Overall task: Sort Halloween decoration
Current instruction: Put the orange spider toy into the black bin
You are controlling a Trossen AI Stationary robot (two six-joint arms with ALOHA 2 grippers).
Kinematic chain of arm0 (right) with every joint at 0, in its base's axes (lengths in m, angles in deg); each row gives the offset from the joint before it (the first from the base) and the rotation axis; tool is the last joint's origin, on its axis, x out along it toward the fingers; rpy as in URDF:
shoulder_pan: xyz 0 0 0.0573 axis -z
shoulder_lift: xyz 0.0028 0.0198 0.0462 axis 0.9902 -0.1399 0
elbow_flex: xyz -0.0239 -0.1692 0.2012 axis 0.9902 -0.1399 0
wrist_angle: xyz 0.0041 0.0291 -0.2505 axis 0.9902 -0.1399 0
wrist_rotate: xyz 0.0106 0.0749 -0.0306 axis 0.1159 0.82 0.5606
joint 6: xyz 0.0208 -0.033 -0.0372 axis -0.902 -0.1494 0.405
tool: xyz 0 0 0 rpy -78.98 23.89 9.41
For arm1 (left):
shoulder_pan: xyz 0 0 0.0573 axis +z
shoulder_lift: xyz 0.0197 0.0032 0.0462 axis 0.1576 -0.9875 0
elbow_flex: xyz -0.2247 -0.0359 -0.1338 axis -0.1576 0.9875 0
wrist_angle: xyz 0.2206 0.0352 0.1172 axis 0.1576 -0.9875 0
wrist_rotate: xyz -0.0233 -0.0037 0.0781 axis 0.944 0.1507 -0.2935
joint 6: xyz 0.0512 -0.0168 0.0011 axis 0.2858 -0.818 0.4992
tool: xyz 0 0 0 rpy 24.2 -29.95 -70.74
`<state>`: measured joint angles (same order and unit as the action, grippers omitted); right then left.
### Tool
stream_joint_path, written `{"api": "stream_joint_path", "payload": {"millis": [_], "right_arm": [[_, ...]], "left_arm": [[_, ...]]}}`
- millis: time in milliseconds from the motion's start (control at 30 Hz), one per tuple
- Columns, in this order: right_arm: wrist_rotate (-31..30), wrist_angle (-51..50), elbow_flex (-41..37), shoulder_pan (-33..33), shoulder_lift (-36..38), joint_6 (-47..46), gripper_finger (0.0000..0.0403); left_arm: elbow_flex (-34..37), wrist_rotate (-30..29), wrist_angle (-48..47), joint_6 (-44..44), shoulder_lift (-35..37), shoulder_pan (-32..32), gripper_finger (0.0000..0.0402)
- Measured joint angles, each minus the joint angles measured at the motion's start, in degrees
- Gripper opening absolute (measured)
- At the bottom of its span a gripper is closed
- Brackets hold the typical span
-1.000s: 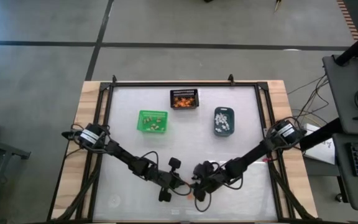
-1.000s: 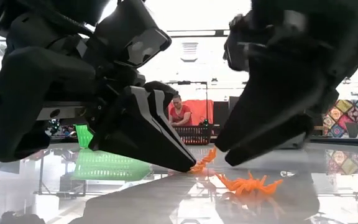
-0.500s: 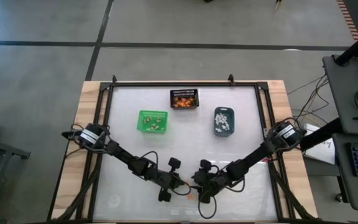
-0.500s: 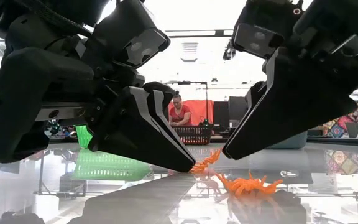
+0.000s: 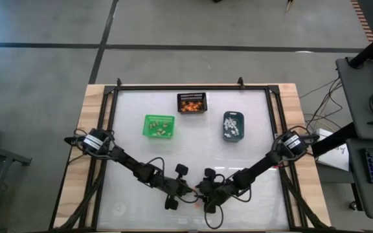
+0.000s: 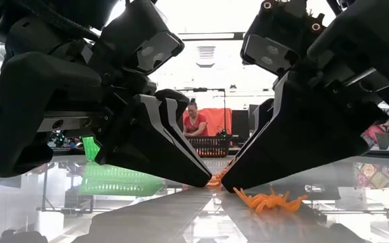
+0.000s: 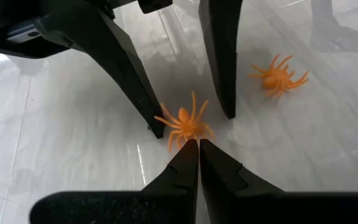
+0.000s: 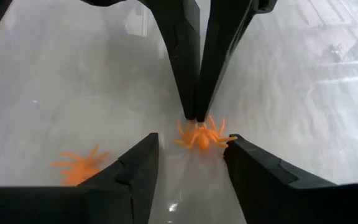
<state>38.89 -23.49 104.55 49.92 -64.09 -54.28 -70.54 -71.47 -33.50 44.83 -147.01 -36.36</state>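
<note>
Two orange plastic spiders lie on the white table (image 5: pixel 251 149) near its front edge, with three small bins farther back: a green bin (image 5: pixel 158 125), a black mesh bin (image 5: pixel 192 102) and a blue-grey bin (image 5: pixel 233 125). The left gripper (image 7: pixel 198 144), fingers pressed together, touches its tips to one spider (image 7: pixel 184 123). The right gripper (image 8: pixel 193 147), fingers spread wide, straddles that same spider without closing on it. The second spider (image 7: pixel 279 74) sits just beside them, untouched.

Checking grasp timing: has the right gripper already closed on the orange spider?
No. Right gripper fingers stand open either side of the orange spider, not clamping it.
</note>
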Motion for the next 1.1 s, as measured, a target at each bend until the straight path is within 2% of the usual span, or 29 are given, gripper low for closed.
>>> {"api": "stream_joint_path", "payload": {"millis": [367,767,900,1100], "right_arm": [[-0.53,-0.45,-0.09,0.17,0.55,0.29,0.0112],[-1.75,0.27,-0.13,0.24,0.55,2.55,0.0074],[-1.84,0.58,-0.13,0.26,0.52,4.46,0.0079],[-2.61,0.55,-0.15,0.41,0.52,4.65,0.012]], "left_arm": [[0.04,0.0,0.21,-0.02,-0.02,0.0,0.0],[0.13,0.0,1.08,0.11,-0.09,-0.02,0.0],[0.15,0.0,1.22,0.15,-0.09,-0.02,0.0],[0.2,0.02,1.34,0.17,-0.1,-0.02,0.0]]}}
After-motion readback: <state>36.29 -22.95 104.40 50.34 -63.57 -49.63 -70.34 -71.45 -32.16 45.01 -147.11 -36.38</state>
